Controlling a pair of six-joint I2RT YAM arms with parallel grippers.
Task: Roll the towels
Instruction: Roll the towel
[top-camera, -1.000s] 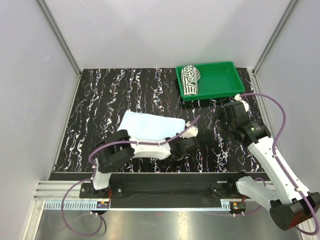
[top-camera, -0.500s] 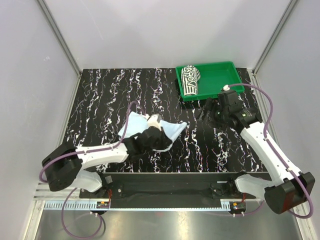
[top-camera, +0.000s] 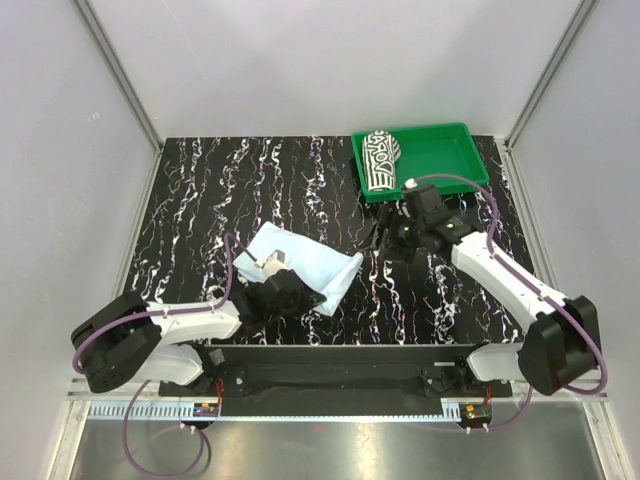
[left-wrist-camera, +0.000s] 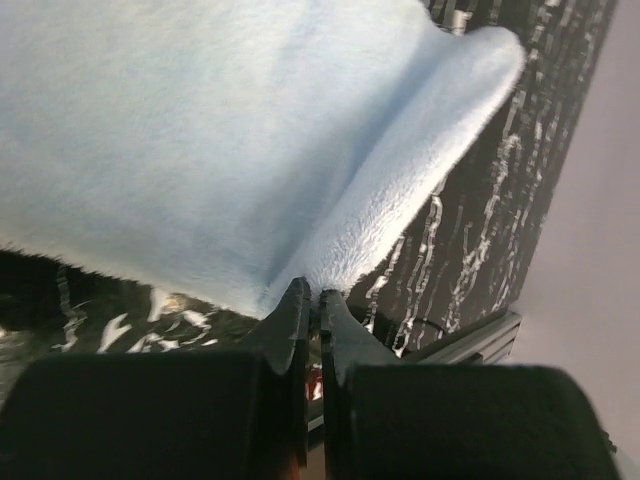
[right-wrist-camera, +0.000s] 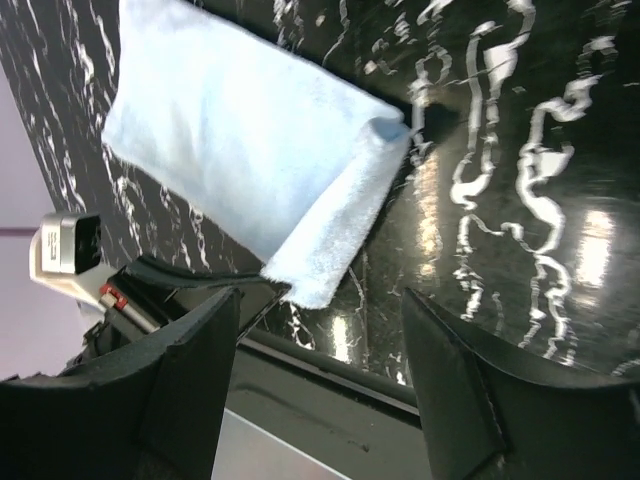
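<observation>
Left hand: my left hand (left-wrist-camera: 312, 305) is clenched on the near edge of the blue towel (left-wrist-camera: 200, 130).
Right hand: my right hand (right-wrist-camera: 320, 300) is spread wide with nothing in it, above the bench (top-camera: 200, 200).
Blue towel: mostly flat on the bench, right edge curled up.
Striped towel: the striped towel (top-camera: 380, 160) lies rolled at the left end of the green tray (top-camera: 450, 165).

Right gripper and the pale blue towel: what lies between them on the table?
Nothing but bare black marbled tabletop between the right gripper and the pale blue towel. The top external view shows it.
</observation>
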